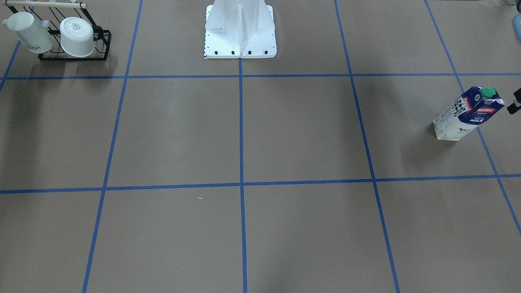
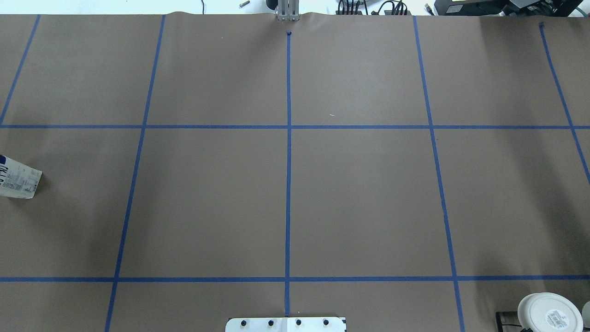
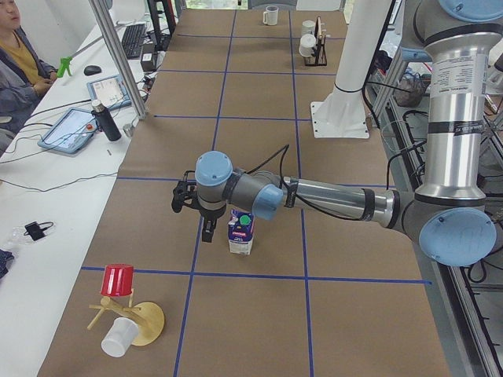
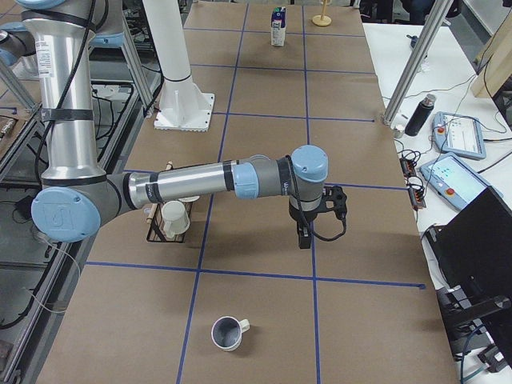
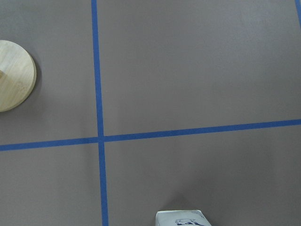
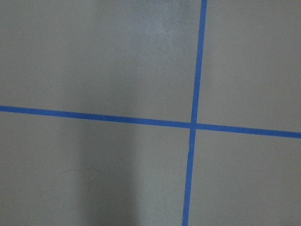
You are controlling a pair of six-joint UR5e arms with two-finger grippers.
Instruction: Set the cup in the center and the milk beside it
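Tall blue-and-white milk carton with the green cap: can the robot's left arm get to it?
Probably yes. The left gripper hangs close beside the tall blue-and-white milk carton, with nothing showing between them.

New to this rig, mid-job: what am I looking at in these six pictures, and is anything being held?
Two robot arms work at a brown table marked with blue tape. Two pictures look down on it, two look along it from its ends, two come from wrist cameras. The milk carton stands beside the left pincer; the cup sits at the opposite end, apart from the right pincer. Neither pincer seems to hold anything; the left one is open, but whether the right one is open or shut, I cannot tell. A rack holds other mugs.
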